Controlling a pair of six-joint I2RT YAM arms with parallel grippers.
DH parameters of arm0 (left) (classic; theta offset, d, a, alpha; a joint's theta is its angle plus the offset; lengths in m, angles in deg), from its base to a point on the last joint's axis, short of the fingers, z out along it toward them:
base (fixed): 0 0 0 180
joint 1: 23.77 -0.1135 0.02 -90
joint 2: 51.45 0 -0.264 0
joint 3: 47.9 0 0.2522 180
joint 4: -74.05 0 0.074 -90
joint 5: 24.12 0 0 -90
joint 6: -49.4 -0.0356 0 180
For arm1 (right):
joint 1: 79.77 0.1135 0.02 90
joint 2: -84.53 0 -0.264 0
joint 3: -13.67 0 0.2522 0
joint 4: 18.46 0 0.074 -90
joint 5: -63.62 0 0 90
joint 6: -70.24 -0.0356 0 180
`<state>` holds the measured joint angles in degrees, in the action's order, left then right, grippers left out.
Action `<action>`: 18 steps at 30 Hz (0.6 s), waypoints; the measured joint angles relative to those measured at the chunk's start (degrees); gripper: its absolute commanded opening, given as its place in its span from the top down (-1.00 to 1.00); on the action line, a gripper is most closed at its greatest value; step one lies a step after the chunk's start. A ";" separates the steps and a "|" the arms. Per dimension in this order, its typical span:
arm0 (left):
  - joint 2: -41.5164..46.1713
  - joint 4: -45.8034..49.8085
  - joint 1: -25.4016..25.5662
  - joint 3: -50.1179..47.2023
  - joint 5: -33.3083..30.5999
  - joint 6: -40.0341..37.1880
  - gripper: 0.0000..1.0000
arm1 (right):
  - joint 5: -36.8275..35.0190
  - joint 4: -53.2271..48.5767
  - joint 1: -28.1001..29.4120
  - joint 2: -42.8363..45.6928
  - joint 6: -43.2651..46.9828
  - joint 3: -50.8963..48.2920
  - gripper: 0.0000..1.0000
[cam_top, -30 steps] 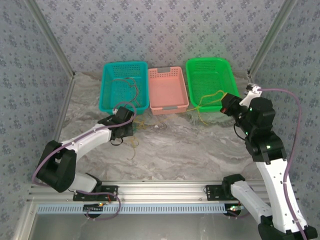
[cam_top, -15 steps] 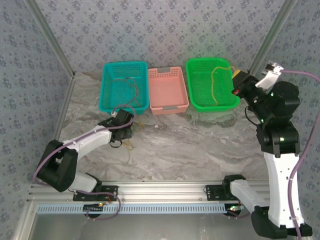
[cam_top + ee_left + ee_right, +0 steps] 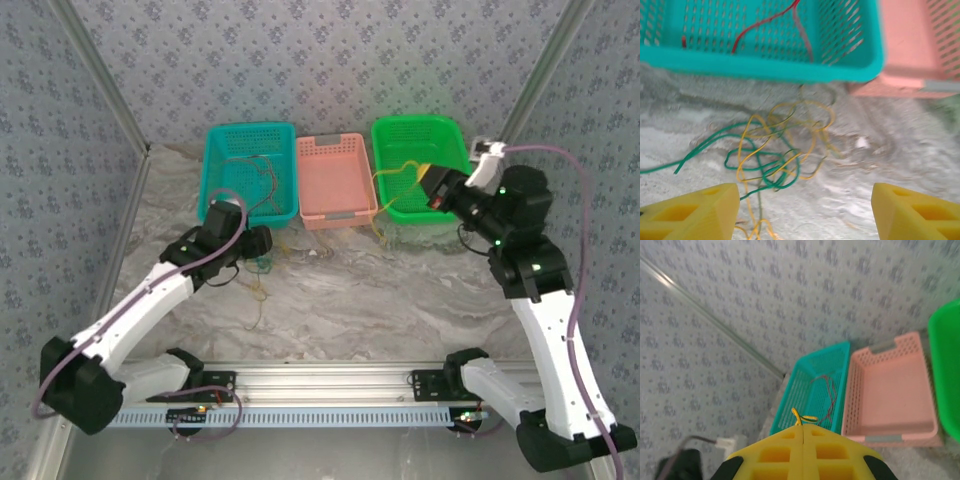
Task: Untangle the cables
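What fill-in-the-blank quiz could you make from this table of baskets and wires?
1. The basket between the teal basket and the green basket is ____.
2. The left gripper hangs over the tangle of green and yellow wires with its jaws ____.
3. The right gripper is shut on a cable whose colour is ____.
Missing words: pink, open, yellow.

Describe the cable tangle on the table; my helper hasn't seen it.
Three baskets line the far edge of the table. Just before the teal basket, near its corner by the pink basket, lies the tangle. It mixes green and yellow wires on the tabletop; the red wire lies inside the teal basket.
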<state>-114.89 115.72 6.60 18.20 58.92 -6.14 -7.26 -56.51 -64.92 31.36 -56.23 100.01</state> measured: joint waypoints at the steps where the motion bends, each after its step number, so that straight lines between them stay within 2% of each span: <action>1: 1.09 0.37 0.00 0.66 0.52 -0.02 -0.39 | -0.02 0.83 1.77 -0.02 -0.13 -2.69 1.00; 4: 3.28 0.94 0.02 1.49 2.54 -0.07 -0.35 | -0.26 2.01 6.32 0.04 -0.13 -11.67 1.00; 7: 3.63 1.53 0.52 1.51 4.20 0.09 -0.27 | -1.36 2.03 8.41 0.46 -0.13 -20.15 1.00; 12: 0.87 1.86 4.33 1.44 5.20 1.25 -0.16 | -3.67 1.14 6.99 1.79 0.74 -29.16 1.00; 18: -5.97 0.07 12.44 1.40 4.59 4.20 -0.02 | -5.07 0.07 5.25 3.21 2.05 -30.71 1.00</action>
<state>-120.86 115.78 19.04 19.60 63.51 -1.94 -12.33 -56.45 -59.68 34.58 -54.18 69.30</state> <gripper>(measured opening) 0.530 0.063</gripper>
